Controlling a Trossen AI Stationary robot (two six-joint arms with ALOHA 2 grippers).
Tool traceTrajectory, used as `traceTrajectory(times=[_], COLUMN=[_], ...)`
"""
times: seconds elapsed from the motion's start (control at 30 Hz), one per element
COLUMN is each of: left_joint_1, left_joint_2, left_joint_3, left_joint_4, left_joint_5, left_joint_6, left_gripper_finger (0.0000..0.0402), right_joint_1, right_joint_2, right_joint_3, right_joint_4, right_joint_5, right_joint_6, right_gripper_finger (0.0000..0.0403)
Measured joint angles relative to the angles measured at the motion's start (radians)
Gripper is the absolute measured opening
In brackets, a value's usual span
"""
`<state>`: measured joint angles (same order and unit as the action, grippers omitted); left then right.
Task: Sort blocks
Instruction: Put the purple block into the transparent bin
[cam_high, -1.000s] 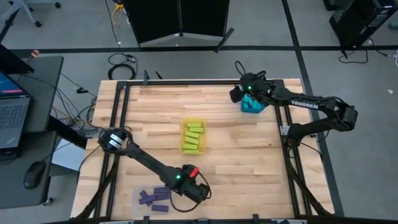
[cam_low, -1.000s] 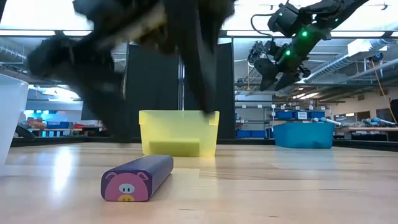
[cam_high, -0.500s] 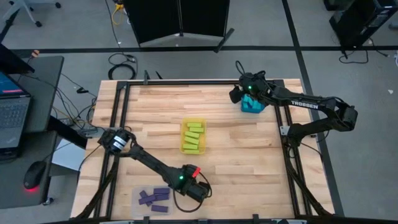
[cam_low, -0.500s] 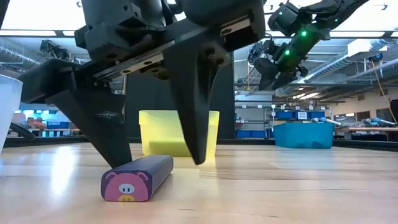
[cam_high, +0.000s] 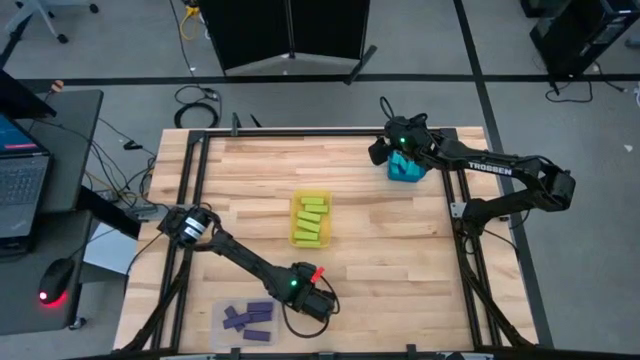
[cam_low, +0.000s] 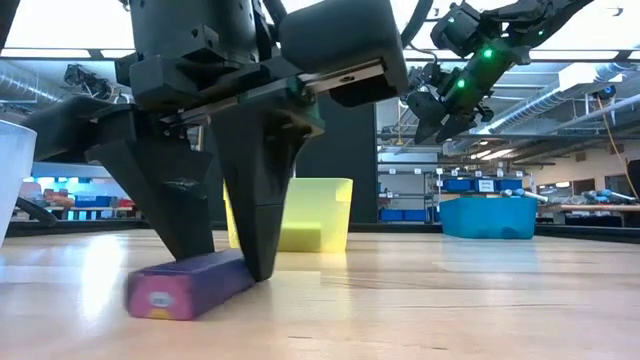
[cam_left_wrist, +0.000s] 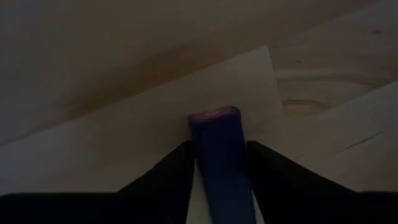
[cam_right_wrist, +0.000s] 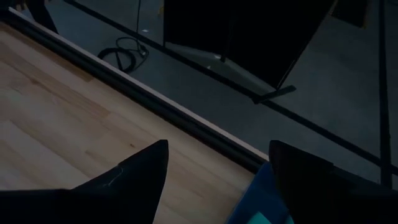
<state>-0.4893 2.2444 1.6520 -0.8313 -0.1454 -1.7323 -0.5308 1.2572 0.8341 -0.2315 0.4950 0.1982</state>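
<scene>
**Left claw grasping a purple block at the table's near edge**

The left gripper is down on the table at about 6 o'clock in the high view, its fingers pressed against both sides of a purple block. The left wrist view shows the same: the block sits squeezed between the two dark fingers. The block's far end looks flat on the wood, though its blur in the low view makes this unsure.

At 7 o'clock from table centre, just beside that gripper, more purple blocks lie in a clear bin. At centre stands the yellow bin with yellow-green blocks lying inside.

The right gripper hangs above the table at about 1 o'clock, beside the blue bin, its fingers spread apart with nothing between them. In the low view it is high over that bin.
</scene>
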Motion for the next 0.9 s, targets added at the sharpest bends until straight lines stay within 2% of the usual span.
traceTrajectory(times=[0.23,0.47,0.57,0.7,0.9], left_joint_1=[0.000,0.000,0.009,0.013,0.014], left_joint_2=[0.001,0.008,0.015,0.026,0.019], left_joint_3=[0.000,0.040,0.103,0.206,0.372], left_joint_4=[-0.022,-0.072,-0.182,-0.319,-0.421], left_joint_5=[-0.037,-0.075,-0.173,-0.232,-0.314], left_joint_6=[0.011,0.080,0.118,0.156,0.265], left_gripper_finger=[0.0102,0.0101,0.0101,0.0101,0.0101], right_joint_1=[0.000,0.000,0.000,0.000,0.004], right_joint_2=[0.000,0.000,0.000,0.000,0.000], right_joint_3=[0.000,0.000,0.000,0.000,0.000], right_joint_4=[0.001,0.000,0.000,-0.001,-0.018], right_joint_5=[0.000,0.000,0.000,0.000,-0.009], right_joint_6=[0.000,0.007,0.008,0.008,0.019], right_gripper_finger=[0.0289,0.0285,0.0286,0.0285,0.0282])
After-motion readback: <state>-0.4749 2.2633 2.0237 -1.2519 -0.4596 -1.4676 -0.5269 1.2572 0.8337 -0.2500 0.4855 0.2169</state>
